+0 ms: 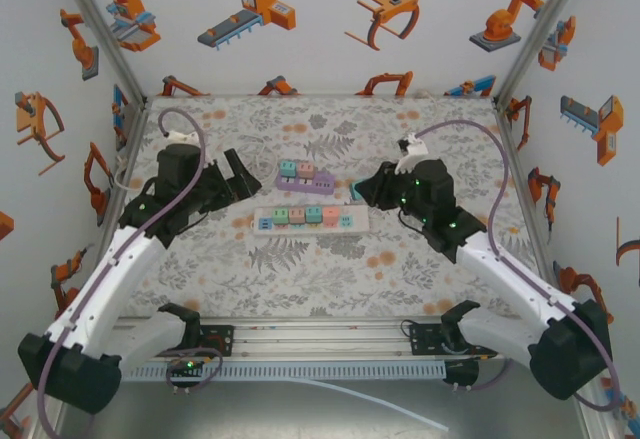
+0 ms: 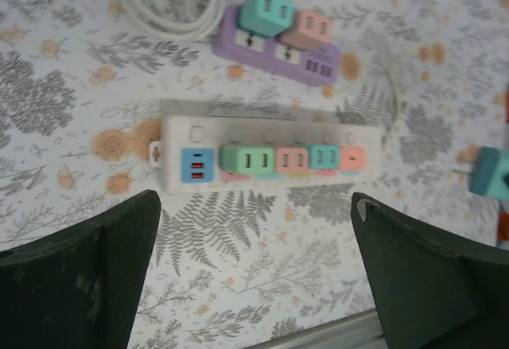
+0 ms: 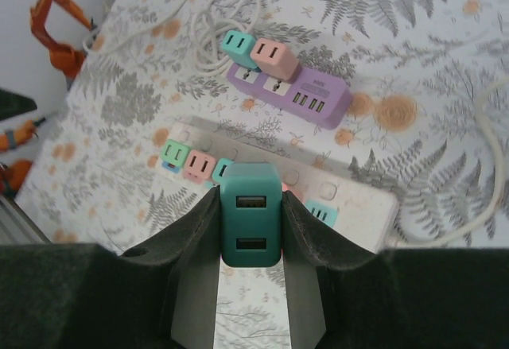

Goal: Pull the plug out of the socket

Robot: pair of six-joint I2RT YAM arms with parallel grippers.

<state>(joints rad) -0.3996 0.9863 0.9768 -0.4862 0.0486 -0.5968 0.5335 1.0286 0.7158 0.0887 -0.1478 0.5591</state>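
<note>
A white power strip (image 1: 355, 220) (image 2: 262, 130) (image 3: 362, 202) lies across the middle of the table with several coloured plugs in it. My right gripper (image 1: 366, 191) (image 3: 250, 198) is shut on a dark teal plug (image 3: 250, 214) with two USB ports. It holds the plug above the strip's right part, and in the left wrist view the teal plug (image 2: 491, 172) hangs free with its bare prongs showing. My left gripper (image 1: 243, 177) (image 2: 254, 206) stands open over the floral mat, behind the strip's left end, with nothing between its fingers.
A purple power strip (image 1: 300, 185) (image 2: 270, 55) (image 3: 334, 98) with a teal and a pink plug lies just behind the white one. A coiled white cable (image 2: 171, 3) (image 3: 231, 15) lies at the back left. A metal rail (image 1: 320, 344) runs along the near edge.
</note>
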